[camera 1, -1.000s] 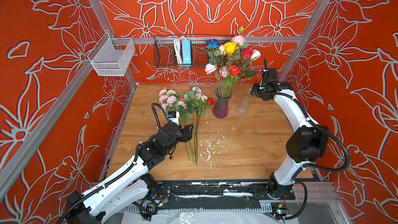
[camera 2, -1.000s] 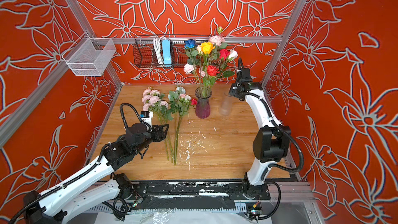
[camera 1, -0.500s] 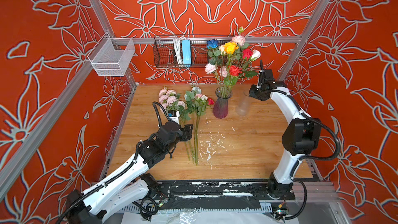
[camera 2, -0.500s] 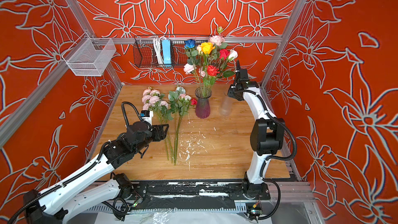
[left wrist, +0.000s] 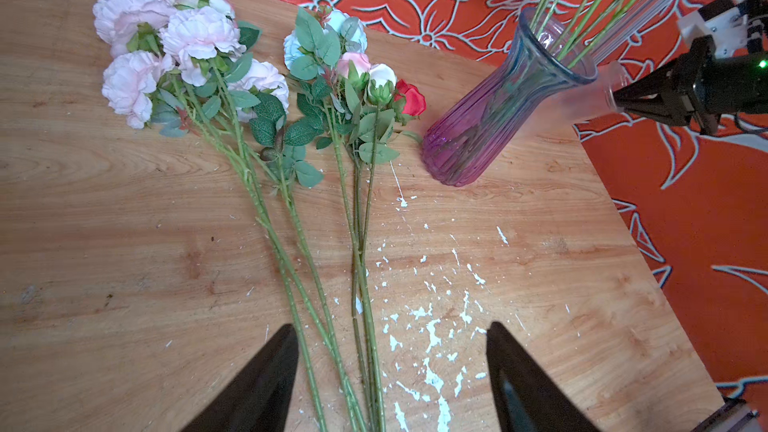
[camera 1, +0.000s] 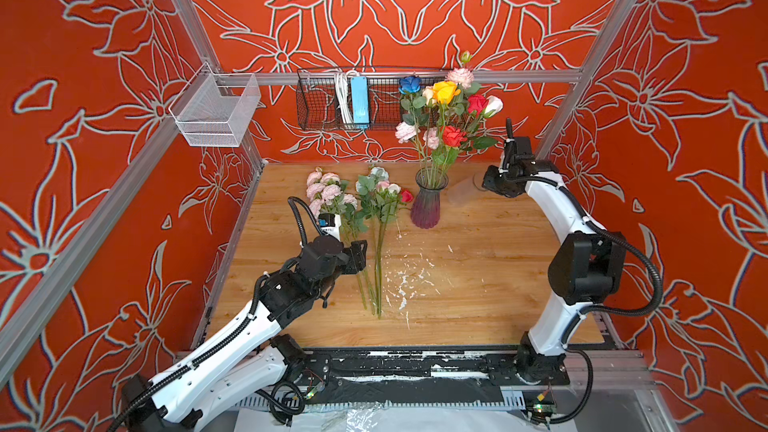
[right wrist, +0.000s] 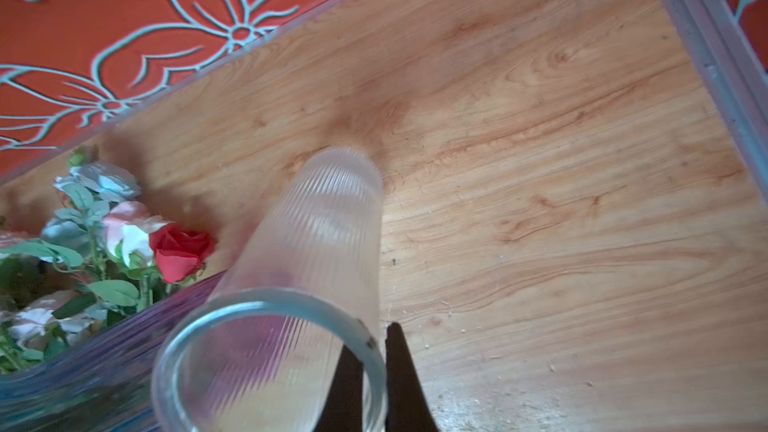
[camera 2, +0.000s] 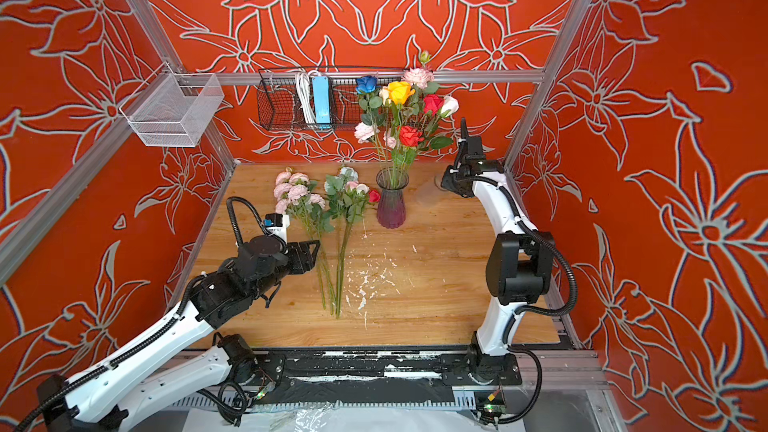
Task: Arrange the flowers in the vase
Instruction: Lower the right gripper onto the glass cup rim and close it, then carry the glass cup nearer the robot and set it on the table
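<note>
Tight pinch from the right gripper [right wrist: 372,338] on the rim of the clear ribbed vase [right wrist: 316,234] — one finger inside, one outside — just beside the purple vase [left wrist: 490,118] with its bouquet [camera 1: 446,118]. The left gripper [left wrist: 390,326] hangs spread wide over the stems of the loose flowers [left wrist: 257,89] lying on the table [left wrist: 124,243].

2 vases are in view on the wooden table [camera 1: 498,284]: 1 purple ribbed glass vase [camera 1: 427,207] and 1 clear frosted ribbed glass vase [camera 1: 462,192].

The flowers [camera 1: 453,135] in the purple one number 1 blue rose [camera 1: 410,84], 1 yellow rose [camera 1: 445,91], 2 red roses [camera 1: 477,103], 1 white rose [camera 1: 493,105] and at least 3 pale pink blooms [camera 1: 459,76].

2 bunches lie flat on the table. 1 has about 6 pale pink ruffled blooms [left wrist: 199,35]. The other has 1 small red rose [left wrist: 413,97], 1 white bud [left wrist: 382,76], 1 pink bud [left wrist: 354,64] and what look like 2 pale blue blooms [left wrist: 293,49].

2 baskets hang on the wall: 1 white mesh basket [camera 1: 216,118] and 1 black wire basket [camera 1: 316,112], which holds 1 light blue box [camera 1: 359,103] and 1 white cable coil [camera 1: 343,99].
</note>
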